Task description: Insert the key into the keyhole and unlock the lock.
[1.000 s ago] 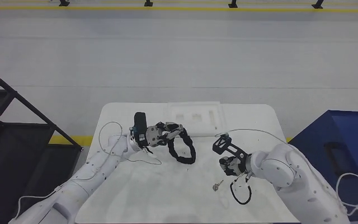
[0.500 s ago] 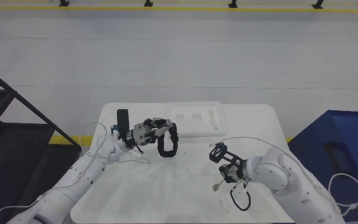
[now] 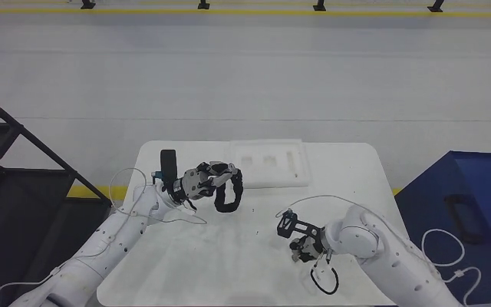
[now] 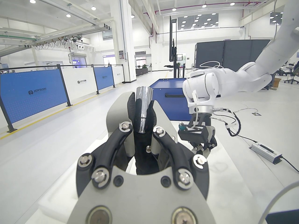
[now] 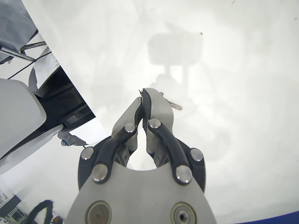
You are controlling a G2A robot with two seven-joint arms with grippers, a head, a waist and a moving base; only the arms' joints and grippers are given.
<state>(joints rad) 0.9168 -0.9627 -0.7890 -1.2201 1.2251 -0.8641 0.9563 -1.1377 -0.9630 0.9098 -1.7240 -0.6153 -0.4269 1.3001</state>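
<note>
Key is down at the bench surface, toward the front right. Its blade pokes out just beside the right gripper, whose fingers are pinched together; can't tell if they grip it. Lock, a chrome barrel on a black cable loop, is clamped in the left gripper above the bench, well apart from the key.

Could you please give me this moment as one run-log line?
left gripper: shut on lock | right gripper: shut, down at table | key: on table, beside that gripper
</note>
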